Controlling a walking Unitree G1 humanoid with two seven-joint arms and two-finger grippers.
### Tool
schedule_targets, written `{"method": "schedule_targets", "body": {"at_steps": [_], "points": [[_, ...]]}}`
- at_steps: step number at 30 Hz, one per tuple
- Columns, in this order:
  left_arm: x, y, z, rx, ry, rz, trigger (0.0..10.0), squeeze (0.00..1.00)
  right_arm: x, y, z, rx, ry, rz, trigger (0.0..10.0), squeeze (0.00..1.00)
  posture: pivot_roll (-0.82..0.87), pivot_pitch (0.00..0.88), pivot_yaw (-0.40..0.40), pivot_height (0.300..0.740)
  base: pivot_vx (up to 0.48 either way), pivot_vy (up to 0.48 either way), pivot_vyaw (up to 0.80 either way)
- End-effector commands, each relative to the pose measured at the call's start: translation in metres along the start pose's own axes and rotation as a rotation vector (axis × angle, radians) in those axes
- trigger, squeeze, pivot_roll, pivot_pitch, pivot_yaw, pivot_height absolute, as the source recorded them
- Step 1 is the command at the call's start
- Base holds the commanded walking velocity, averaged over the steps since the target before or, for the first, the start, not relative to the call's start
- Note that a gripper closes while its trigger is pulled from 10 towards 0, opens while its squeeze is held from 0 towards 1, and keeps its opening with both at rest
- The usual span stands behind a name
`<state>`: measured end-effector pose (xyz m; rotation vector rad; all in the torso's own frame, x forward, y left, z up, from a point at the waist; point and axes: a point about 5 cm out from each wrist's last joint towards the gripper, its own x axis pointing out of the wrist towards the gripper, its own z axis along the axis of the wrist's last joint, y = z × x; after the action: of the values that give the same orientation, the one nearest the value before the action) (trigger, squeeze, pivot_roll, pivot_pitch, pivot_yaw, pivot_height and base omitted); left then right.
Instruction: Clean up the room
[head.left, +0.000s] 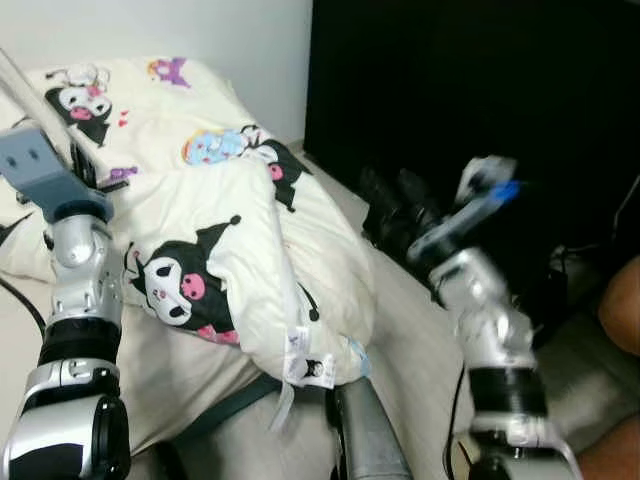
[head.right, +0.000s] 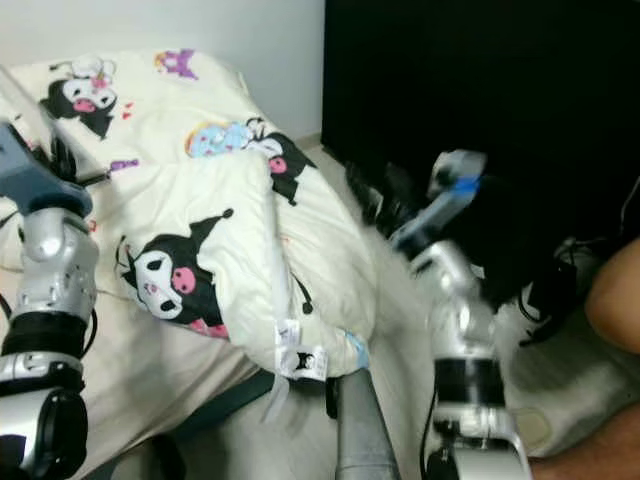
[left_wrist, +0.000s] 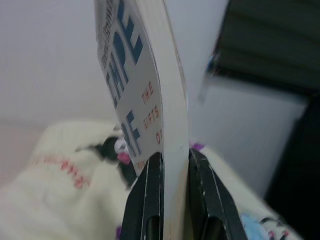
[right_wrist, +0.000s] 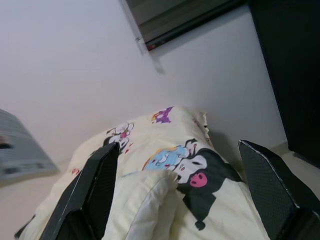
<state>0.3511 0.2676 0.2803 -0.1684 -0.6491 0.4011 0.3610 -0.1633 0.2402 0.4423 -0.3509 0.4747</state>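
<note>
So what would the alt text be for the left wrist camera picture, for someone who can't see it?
Two black fingers of the left gripper pinch the lower edge of a thin white book with blue and red lettering, held upright. Behind it lie a cream cartoon-print duvet and a pale wall.

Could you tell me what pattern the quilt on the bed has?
Cream quilt with black cartoon characters; clearest in the left eye view.

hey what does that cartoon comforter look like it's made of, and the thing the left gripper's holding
Comforter: soft padded fabric, likely cotton or polyester, matte; it puffs, creases, and carries a sewn label. Book in the left gripper: paper, shown by its pale page edge, with a smooth printed cover.
</note>
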Motion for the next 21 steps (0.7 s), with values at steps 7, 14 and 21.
{"method": "schedule_targets", "body": {"at_steps": [7, 14, 21], "points": [[-0.041, 0.012, -0.018, 0.138, 0.103, -0.053, 0.0, 0.0, -0.007, -0.034, -0.056, 0.137, 0.204, -0.107, 10.0, 0.0, -0.15, 0.183, -0.084, 0.505, 0.0, 0.0, 0.0], [-0.066, 0.046, -0.015, 0.21, 0.186, 0.01, 10.0, 0.0, 0.007, -0.016, -0.063, 0.196, 0.201, -0.001, 10.0, 0.0, -0.1, 0.2, -0.098, 0.505, 0.0, 0.0, 0.71], [-0.072, 0.048, -0.009, 0.233, 0.214, 0.011, 10.0, 0.0, 0.012, -0.012, -0.067, 0.222, 0.194, 0.064, 10.0, 0.0, -0.09, 0.205, -0.096, 0.505, 0.0, 0.0, 0.71]]}}
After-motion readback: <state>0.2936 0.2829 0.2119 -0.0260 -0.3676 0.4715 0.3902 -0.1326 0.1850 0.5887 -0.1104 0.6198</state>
